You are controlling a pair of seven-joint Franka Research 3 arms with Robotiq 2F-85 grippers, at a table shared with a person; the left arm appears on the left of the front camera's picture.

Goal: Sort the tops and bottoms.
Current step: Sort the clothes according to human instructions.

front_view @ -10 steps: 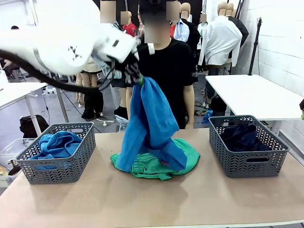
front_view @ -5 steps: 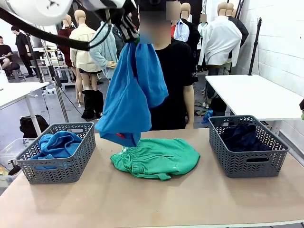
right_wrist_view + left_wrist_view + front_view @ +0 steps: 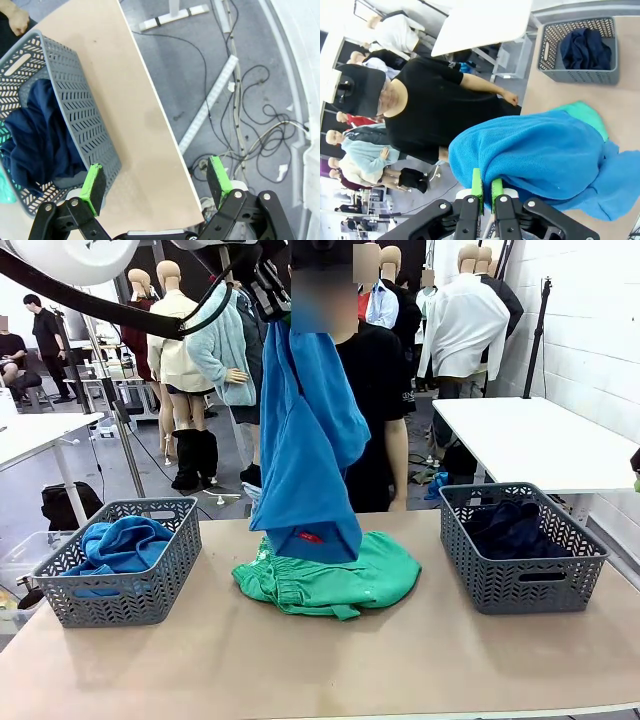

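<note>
Left tool (image 3: pixel 484 186) pinches the blue shirt (image 3: pixel 310 440), swung back rightward (red label (image 3: pixel 310 536) low) above the green shorts (image 3: pixel 350 580); right tool (image 3: pixel 156 182) spread.

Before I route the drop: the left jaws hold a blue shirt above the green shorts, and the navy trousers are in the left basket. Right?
No: the front view shows the navy trousers in the right basket. The rest is right.

Two bright blue shirts: a hanging shirt (image 3: pixel 305 430) at centre, a second shirt (image 3: pixel 120 540) in the left basket (image 3: pixel 110 602). One pair of green shorts (image 3: pixel 375 575). One pair of navy trousers (image 3: pixel 510 525) in the right basket (image 3: pixel 520 587). Two grey baskets. One person (image 3: pixel 380 380), far side.
</note>
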